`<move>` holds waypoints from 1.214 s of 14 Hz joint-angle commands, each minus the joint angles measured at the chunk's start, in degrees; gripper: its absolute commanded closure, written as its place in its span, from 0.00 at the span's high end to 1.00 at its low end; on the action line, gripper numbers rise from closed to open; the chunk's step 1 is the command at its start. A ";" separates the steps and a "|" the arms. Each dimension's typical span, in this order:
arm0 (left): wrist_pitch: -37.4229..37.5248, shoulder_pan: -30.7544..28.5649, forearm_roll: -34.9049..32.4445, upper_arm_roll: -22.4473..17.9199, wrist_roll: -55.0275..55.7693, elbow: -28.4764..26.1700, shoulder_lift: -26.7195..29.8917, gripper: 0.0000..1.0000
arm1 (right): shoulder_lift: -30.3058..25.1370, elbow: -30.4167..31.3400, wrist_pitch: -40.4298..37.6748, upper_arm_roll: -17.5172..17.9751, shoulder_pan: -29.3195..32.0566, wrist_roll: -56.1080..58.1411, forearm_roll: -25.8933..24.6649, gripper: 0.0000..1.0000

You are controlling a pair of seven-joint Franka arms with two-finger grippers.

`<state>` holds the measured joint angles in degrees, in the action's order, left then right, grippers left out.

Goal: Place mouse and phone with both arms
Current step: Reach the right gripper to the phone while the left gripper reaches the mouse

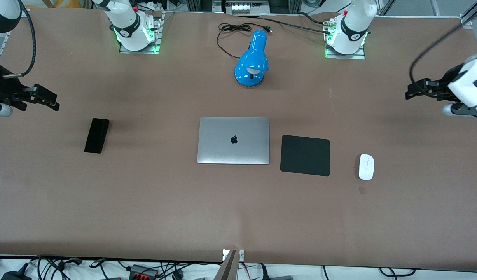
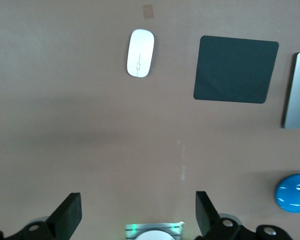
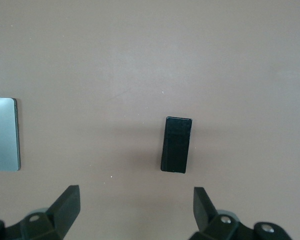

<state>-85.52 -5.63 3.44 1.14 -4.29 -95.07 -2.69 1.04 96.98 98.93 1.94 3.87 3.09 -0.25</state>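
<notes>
The white mouse lies on the brown table beside the black mouse pad, toward the left arm's end. The black phone lies flat toward the right arm's end, well apart from the laptop. My left gripper hangs open and empty in the air over the table's left-arm end. My right gripper hangs open and empty over the right-arm end, with the phone below and ahead of its fingers.
A closed silver laptop lies mid-table between phone and mouse pad. A blue desk lamp with its black cord stands farther from the front camera, between the two arm bases. Cables run along the table's near edge.
</notes>
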 commanded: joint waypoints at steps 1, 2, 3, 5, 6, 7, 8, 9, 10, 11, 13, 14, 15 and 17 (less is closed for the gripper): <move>1.15 -1.84 2.36 0.18 -1.16 1.73 -1.26 1.00 | -0.33 -0.73 -1.11 0.52 0.44 0.34 -0.01 1.00; 1.23 -1.84 2.45 0.26 -1.16 1.82 -1.26 1.00 | 0.01 -1.00 -1.11 0.52 0.44 1.56 -0.10 1.00; 1.23 -1.75 2.27 0.44 -1.16 2.17 -1.35 1.00 | 0.02 -0.91 -1.20 0.52 0.35 1.40 -0.36 1.00; 1.23 -1.32 1.75 0.62 -1.07 3.13 -1.78 1.00 | 1.24 -1.00 -1.11 0.52 0.70 0.61 -0.37 1.00; 1.32 -1.40 1.66 0.62 -1.07 3.40 -2.14 1.00 | 1.59 -1.09 -1.11 0.26 0.88 0.43 0.07 1.00; 1.32 -1.40 1.66 0.62 -1.07 3.57 -2.23 1.00 | 1.68 -0.91 -1.29 0.09 1.14 0.60 0.16 1.00; 1.23 -1.31 1.57 0.62 -1.07 3.58 -2.31 1.00 | 1.77 -0.82 -1.55 0.00 1.49 0.52 0.16 1.00; 1.06 -1.31 0.53 0.70 -1.16 3.66 -2.32 1.00 | 2.90 -0.82 -2.07 0.00 1.67 0.43 0.16 1.00; 0.97 -1.14 -1.14 0.97 -1.16 3.66 -2.32 1.00 | 3.26 -0.82 -1.91 0.00 1.67 0.51 -0.19 1.00; 0.88 -0.96 -1.50 1.06 -1.25 3.66 -2.23 1.00 | 4.49 -0.82 -1.99 0.00 1.67 0.60 -0.54 1.00; 0.71 -0.96 -1.59 1.06 -1.25 3.66 -2.32 1.00 | 6.42 -1.00 -2.08 0.08 1.67 0.34 -0.37 1.00; 0.45 -0.96 -1.68 1.06 -1.33 3.66 -2.32 1.00 | 6.95 -1.35 -2.08 0.08 1.67 0.34 0.16 1.00; 0.01 -0.87 -2.38 1.14 -1.34 3.66 -2.32 1.00 | 7.22 -1.52 -1.99 0.08 1.76 0.34 0.16 1.00; 0.09 -0.61 -3.61 1.84 -1.16 3.66 -2.40 1.00 | 7.92 -1.70 -2.08 0.08 1.84 0.34 0.16 1.00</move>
<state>-85.77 -6.66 1.72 2.23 -4.84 -92.99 -4.26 8.39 96.70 97.86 1.52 5.08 3.37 -0.25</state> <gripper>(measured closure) 0.000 0.000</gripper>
